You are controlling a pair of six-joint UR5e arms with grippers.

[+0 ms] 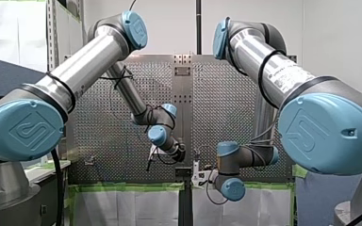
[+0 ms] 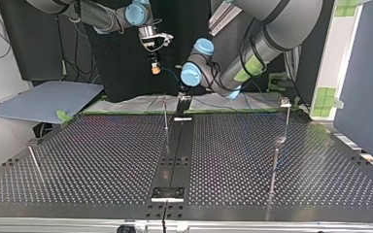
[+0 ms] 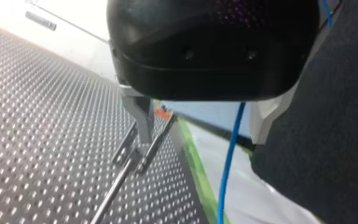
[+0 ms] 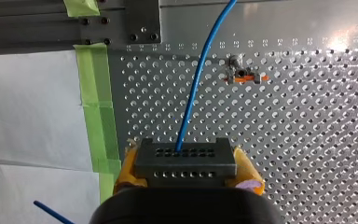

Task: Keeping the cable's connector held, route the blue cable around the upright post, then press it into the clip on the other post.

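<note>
Between the yellow pads (image 4: 127, 166): dark connector (image 4: 185, 154), pinched from both sides by my right gripper (image 4: 186, 169).
Blue cable (image 4: 196, 88): out of the connector's upper row of holes, ahead over the perforated table (image 4: 307, 140), then out of sight; in the left wrist view, hanging down through the gap of my left gripper (image 3: 203, 137).
Left jaws: spread wide; cable loose between them, farther from the metal finger (image 3: 139, 112) than from the pale one, not pinched.
Clip (image 4: 243, 78): orange, on a post (image 4: 233, 61) standing on the table ahead of my right gripper; near the cable yet apart from it, cable not pressed in.
Forked post head (image 3: 142, 144): just beyond the metal finger in the left wrist view, with an orange bit above it; cannot tell whether this belongs to the same post.
Top view: my right gripper raised beyond the table's far edge, left of the middle; my left gripper lower, at the far edge by the middle; slim rods (image 2: 165, 114) upright on the table.
Green tape (image 4: 98, 112): along the table's edge, white sheet (image 4: 28, 116) beside it.
</note>
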